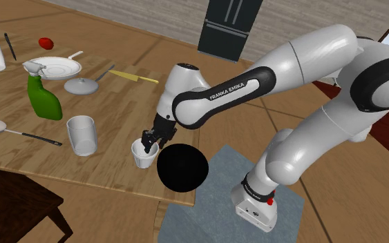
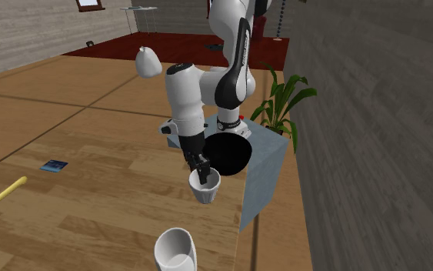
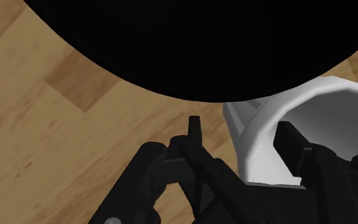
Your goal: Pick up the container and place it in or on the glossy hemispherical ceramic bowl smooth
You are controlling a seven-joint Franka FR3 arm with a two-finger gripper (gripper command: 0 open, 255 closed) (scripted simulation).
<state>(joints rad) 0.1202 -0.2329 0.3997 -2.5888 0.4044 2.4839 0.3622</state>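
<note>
The claw [image 3: 241, 127] stood apart astride the wall of the white cup [image 3: 323, 108], seemingly not yet pinching, and needed to close squarely before lifting toward the black bowl [image 3: 203, 44].

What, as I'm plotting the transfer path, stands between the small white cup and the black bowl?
Nothing visible. The white cup stands right beside the black bowl, with no object between them. The gripper straddles the cup's rim, one finger inside, one outside.
</note>
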